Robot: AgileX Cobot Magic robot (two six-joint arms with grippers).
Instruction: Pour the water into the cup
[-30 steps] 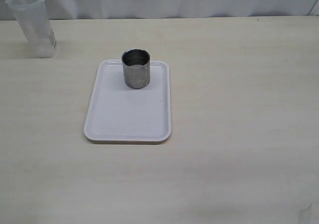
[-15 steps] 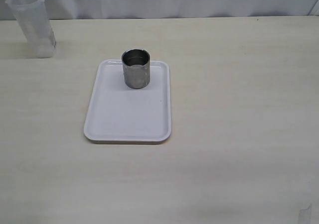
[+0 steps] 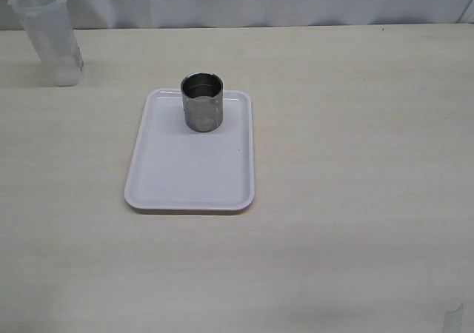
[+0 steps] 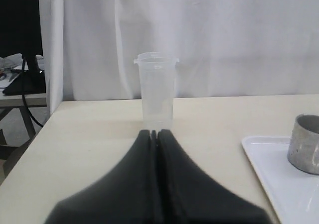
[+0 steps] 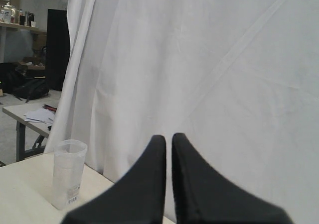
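Note:
The shiny steel cup (image 3: 202, 102) stands upright at the far end of a white tray (image 3: 189, 177). The tall translucent beaker (image 3: 46, 37) stands upright at the table's far left corner; the water in it is too faint to make out. Neither gripper shows in the exterior view. In the left wrist view my left gripper (image 4: 154, 133) is shut and empty, well above the table, pointing at the beaker (image 4: 157, 92) a short way ahead, with the cup (image 4: 305, 143) off to one side. My right gripper (image 5: 168, 137) is shut but for a thin slit, empty, raised, facing the curtain.
A white curtain (image 3: 244, 0) hangs behind the table's far edge. The beaker also shows in the right wrist view (image 5: 68, 173), far off near the table's edge. A small translucent thing (image 3: 453, 314) shows at the exterior view's bottom right corner.

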